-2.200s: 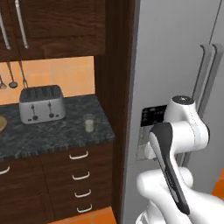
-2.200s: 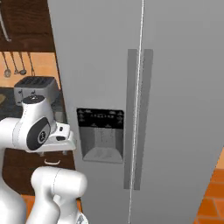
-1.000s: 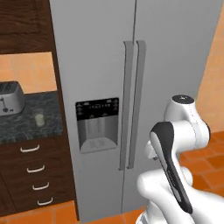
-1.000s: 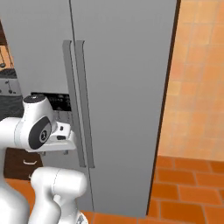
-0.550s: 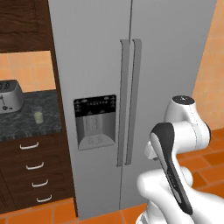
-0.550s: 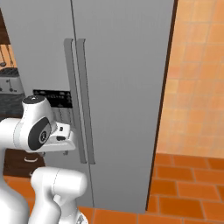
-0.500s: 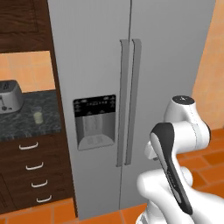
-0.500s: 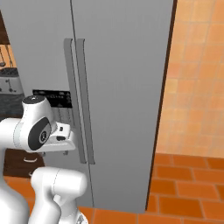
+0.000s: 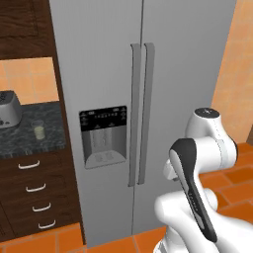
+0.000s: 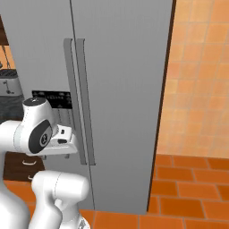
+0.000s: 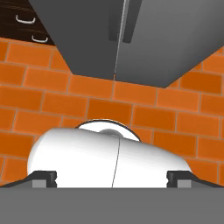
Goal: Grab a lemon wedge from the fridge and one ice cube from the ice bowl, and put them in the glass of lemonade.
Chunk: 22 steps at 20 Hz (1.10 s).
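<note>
Item: fridge, grey, two doors, both shut. Black dispenser panel on the left door. Two long vertical handles side by side at the centre seam.

Item: gripper. I see its two dark fingertips at the bottom of the hand view, set wide apart with nothing between them. The hand points down at the orange brick floor.

Relation that matters: the fridge lies ahead of the jaws and reaches from below them to above them; in the hand view its lower edge and the bottoms of the handles sit at the far end, past the floor. The handles' long axis runs vertical, so I judge the jaws must lift, swing forward and close across a handle, not along it. I read the step as just starting: doors unopened, arm folded close to the base.

Item: glass of lemonade, small clear tumbler on the dark speckled counter, well off to the left of the jaws, beyond the fridge's left side (near the steel toaster).

Item: lemon wedge, ice bowl. I cannot locate either; the wedge is presumably behind the closed doors.
</note>
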Available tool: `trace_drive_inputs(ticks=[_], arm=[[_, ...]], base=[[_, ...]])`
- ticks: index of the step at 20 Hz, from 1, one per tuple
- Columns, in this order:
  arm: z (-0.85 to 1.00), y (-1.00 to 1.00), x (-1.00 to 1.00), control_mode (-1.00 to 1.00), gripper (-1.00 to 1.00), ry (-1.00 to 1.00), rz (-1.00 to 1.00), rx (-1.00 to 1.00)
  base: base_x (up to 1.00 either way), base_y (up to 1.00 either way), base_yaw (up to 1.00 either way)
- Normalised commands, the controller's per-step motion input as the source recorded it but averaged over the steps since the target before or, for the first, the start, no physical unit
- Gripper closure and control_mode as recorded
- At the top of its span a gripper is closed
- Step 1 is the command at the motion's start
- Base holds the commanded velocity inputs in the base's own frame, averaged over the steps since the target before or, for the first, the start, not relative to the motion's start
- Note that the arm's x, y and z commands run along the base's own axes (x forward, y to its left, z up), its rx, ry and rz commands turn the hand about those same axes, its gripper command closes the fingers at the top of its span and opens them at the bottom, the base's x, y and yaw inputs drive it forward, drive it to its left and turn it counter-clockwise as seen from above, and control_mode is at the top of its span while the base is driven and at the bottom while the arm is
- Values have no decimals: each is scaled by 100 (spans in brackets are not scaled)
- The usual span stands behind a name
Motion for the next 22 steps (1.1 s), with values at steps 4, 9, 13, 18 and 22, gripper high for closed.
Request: trace_drive_inputs(ticks=[4,9,13,18,22], arm=[[0,0,0,100,-100,0,0,0],[6,2,-3,-100,-100,-5,0,2],[24,10,-1,-100,-100,-15,0,9],[44,16,-4,-100,-100,-25,0,20],[96,9,-1,-100,-100,-28,-3,3]], base=[[0,0,0],[-3,0,0],[0,0,0],[0,0,0],[0,0,0]])
